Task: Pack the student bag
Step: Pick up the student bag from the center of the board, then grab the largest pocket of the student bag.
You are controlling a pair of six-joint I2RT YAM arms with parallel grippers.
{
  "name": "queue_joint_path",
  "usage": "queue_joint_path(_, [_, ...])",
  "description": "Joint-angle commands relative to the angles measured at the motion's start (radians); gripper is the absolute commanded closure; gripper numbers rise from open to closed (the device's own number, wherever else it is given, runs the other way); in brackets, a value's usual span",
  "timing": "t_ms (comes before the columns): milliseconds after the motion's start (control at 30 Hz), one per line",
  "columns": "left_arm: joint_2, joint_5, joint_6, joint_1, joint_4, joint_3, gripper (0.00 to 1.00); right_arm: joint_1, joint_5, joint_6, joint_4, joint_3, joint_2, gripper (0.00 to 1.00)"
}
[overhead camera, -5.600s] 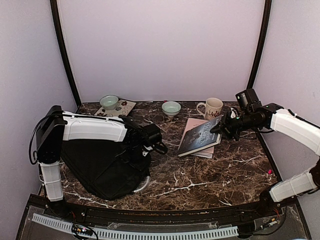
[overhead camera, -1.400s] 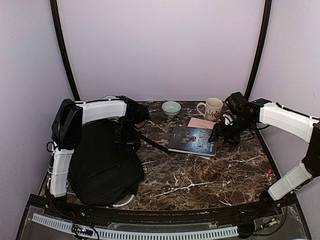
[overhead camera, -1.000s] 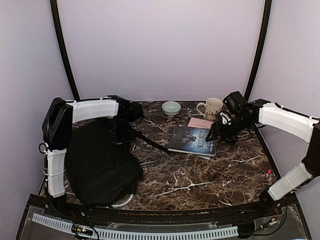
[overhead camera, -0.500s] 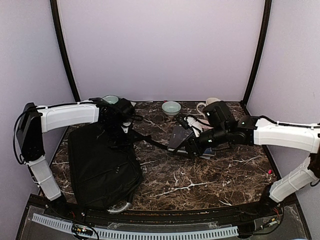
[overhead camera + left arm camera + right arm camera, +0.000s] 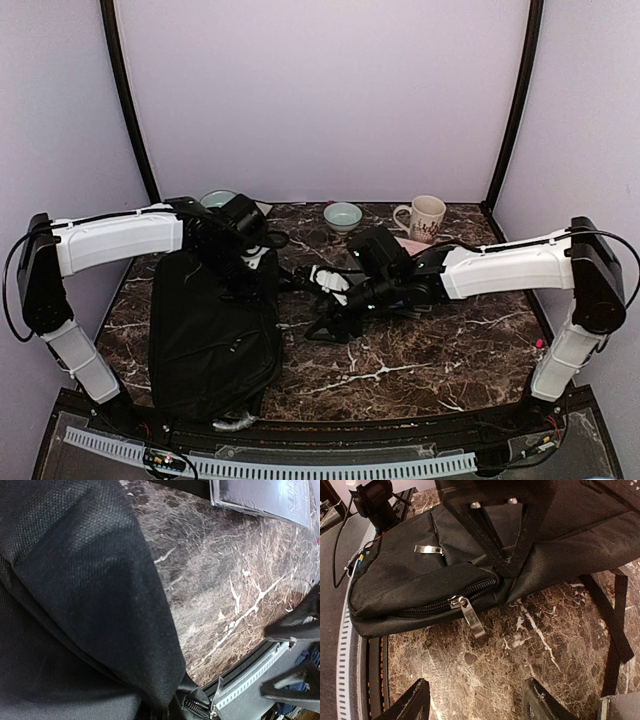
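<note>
The student bag (image 5: 205,340) is a large black fabric backpack lying flat on the left of the marble table. My left gripper (image 5: 250,268) is shut on the fabric of its upper right edge and lifts that edge a little. In the right wrist view its fingers pinch the bag (image 5: 410,570) at a fold. My right gripper (image 5: 325,322) hovers open just right of the bag. Its open gripper (image 5: 477,702) faces a silver zipper pull (image 5: 470,612) on a closed zipper and holds nothing. Black fabric of the bag (image 5: 75,580) fills the left half of the left wrist view.
A dark book (image 5: 265,495) lies on the table right of the bag, mostly under my right arm from above. A mug (image 5: 425,215) and a pale green bowl (image 5: 343,215) stand at the back. Black bag straps (image 5: 615,615) trail across the marble.
My right arm has swung left from the books to the bag's right side. My left arm has closed its gripper on the bag and risen a little with it, which has turned straighter.
</note>
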Motion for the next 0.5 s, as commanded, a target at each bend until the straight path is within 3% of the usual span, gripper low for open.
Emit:
queue_joint_path(0, [-0.057, 0.054, 0.023, -0.020, 0.035, -0.011, 1.00, 0.005, -0.067, -0.058, 0.118, 0.022, 0.027, 0.37])
queue_joint_path(167, [-0.073, 0.078, 0.013, -0.023, 0.052, -0.029, 1.00, 0.008, -0.111, -0.050, 0.214, 0.020, 0.081, 0.39])
queue_joint_path(467, [-0.094, 0.084, 0.000, -0.022, 0.054, -0.040, 1.00, 0.034, -0.123, -0.073, 0.210, 0.085, 0.152, 0.48])
